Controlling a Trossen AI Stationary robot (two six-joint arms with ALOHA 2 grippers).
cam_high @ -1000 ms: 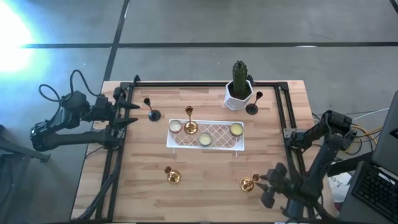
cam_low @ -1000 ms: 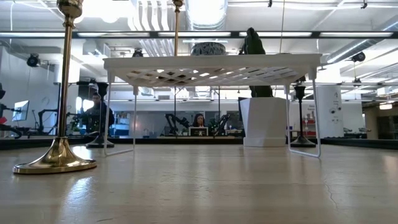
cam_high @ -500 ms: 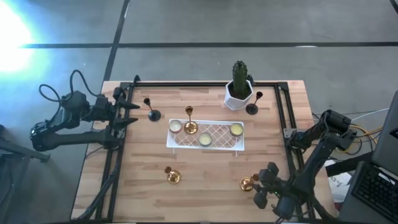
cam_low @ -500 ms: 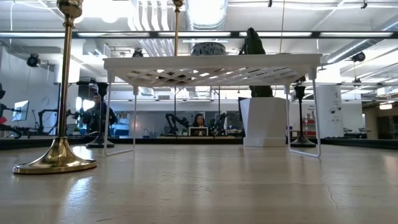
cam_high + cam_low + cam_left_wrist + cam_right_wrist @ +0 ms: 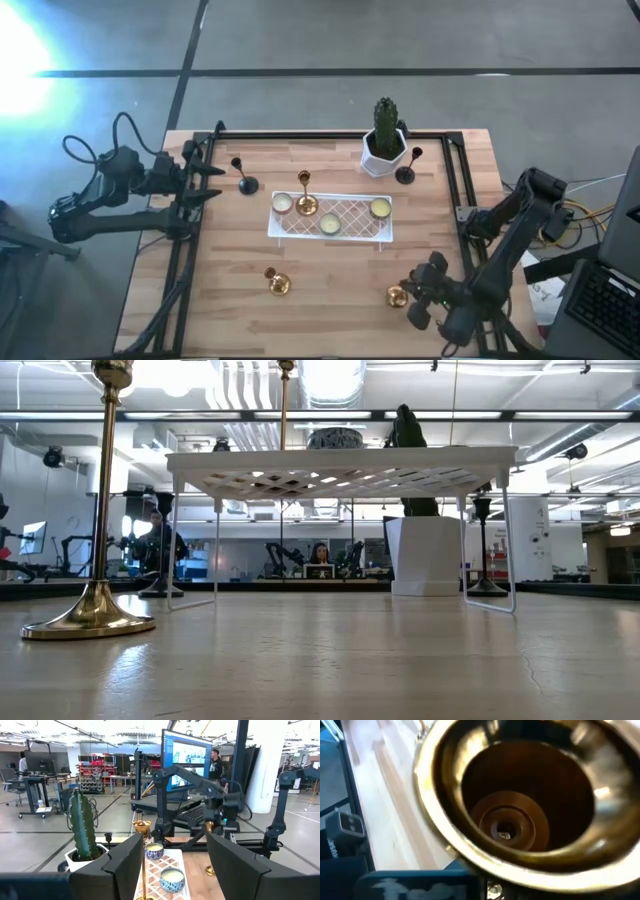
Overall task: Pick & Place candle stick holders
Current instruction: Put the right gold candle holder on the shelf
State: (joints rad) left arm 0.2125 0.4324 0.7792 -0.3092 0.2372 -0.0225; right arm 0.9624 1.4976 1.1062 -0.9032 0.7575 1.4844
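Compared with the earlier overhead frame, the right claw (image 5: 418, 297) had shifted leftward at the lower right of the frame and pressed its fingers together on the shiny brass candle stick holder with round base (image 5: 398, 295), whose cup now filled the right wrist view (image 5: 520, 805). That holder stood on the pale wooden desk (image 5: 330, 280), near its lower right edge.

Left claw (image 5: 213, 183) waited at the desk's left edge, in the middle left part of the overhead frame, its fingers spread and holding nothing.

Second brass candle stick holder (image 5: 277, 283) stood at lower centre-left of the overhead frame and appeared large at the left of the low view (image 5: 95, 510). Third brass candle stick holder (image 5: 305, 195) stood on the white lattice shelf rack (image 5: 350, 225) at the frame's centre, beside three flat pale round tealight candles (image 5: 329, 223) on that rack.

Matte black candle stick holder (image 5: 245, 180) stood near the left claw, upper left of the rack. Another matte black candle stick holder (image 5: 407, 170) stood just beside the white geometric pot with a green cactus (image 5: 384, 145) at upper centre-right.

In the low view, a person (image 5: 321, 555) was seen far behind the desk.
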